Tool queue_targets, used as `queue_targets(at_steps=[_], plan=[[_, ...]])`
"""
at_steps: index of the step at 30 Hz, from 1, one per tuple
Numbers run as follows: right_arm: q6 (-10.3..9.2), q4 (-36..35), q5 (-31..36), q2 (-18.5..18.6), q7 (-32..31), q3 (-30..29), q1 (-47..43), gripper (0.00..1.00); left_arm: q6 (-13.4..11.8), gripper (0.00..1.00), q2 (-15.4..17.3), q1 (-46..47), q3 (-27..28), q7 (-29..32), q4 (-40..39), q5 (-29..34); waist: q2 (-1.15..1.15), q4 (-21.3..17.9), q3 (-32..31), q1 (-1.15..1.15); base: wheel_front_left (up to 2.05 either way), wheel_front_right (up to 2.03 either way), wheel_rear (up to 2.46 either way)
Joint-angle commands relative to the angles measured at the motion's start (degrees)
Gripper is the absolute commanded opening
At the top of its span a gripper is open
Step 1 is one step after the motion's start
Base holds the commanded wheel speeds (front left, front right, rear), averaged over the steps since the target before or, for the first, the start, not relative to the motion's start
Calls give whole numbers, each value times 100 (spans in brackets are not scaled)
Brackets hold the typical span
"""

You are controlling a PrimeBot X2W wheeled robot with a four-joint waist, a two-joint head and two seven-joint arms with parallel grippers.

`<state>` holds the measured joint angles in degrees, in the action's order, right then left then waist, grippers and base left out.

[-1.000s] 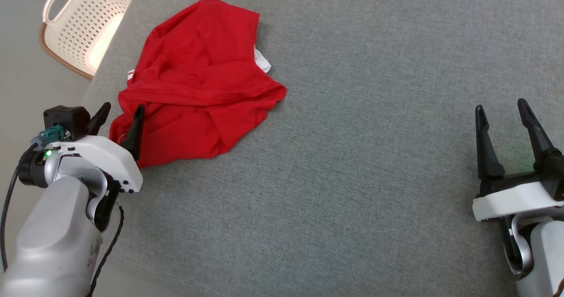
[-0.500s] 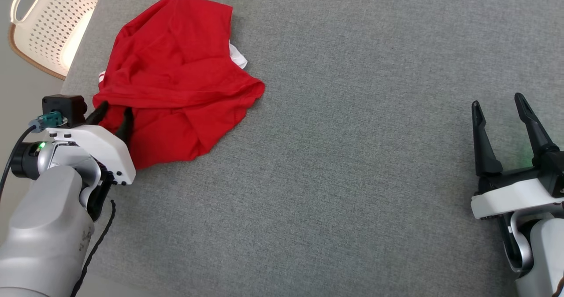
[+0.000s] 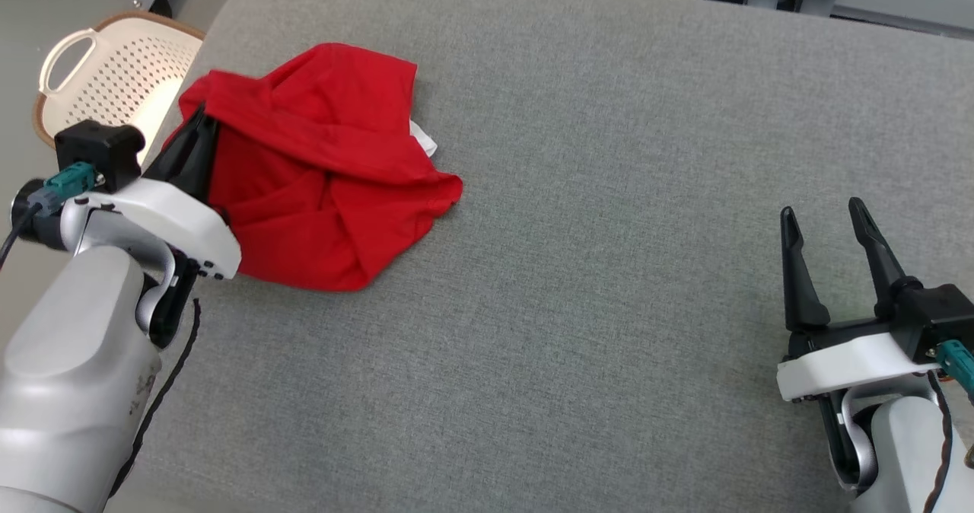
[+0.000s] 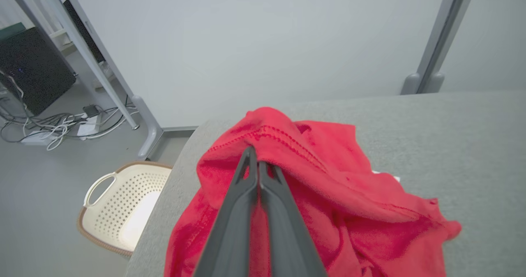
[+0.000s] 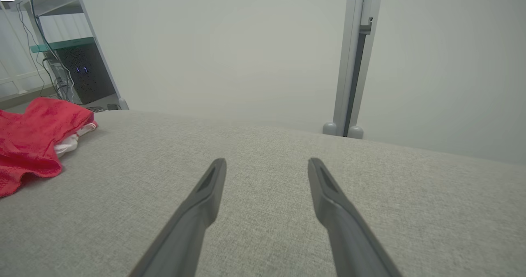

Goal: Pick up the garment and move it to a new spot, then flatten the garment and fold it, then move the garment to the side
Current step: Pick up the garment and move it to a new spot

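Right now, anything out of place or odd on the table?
Nothing damaged or spilled. The red garment lies crumpled near the left edge of the table, with a white scrap poking out on its right side; expected before flattening. The left gripper is shut on a fold of it; the right gripper is open, well apart.

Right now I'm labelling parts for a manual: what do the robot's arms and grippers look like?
Both match: the left gripper and right gripper each have two long, tapering black jaws on a white shell, with a black box and teal plug beside it. The forearms are smooth silver-grey; a black cable runs along the left one.
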<state>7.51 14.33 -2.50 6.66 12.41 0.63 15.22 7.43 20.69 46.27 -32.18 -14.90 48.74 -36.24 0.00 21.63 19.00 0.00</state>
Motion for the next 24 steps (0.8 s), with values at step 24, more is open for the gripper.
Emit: queue_targets(at_steps=[24], plan=[[-3, 280, -393, -359, 284, -118, 46, 100, -1052, 0, -1180, 588, -234, 627, -3777, 466, 0, -1372, -909, 0, 0, 0, 0]])
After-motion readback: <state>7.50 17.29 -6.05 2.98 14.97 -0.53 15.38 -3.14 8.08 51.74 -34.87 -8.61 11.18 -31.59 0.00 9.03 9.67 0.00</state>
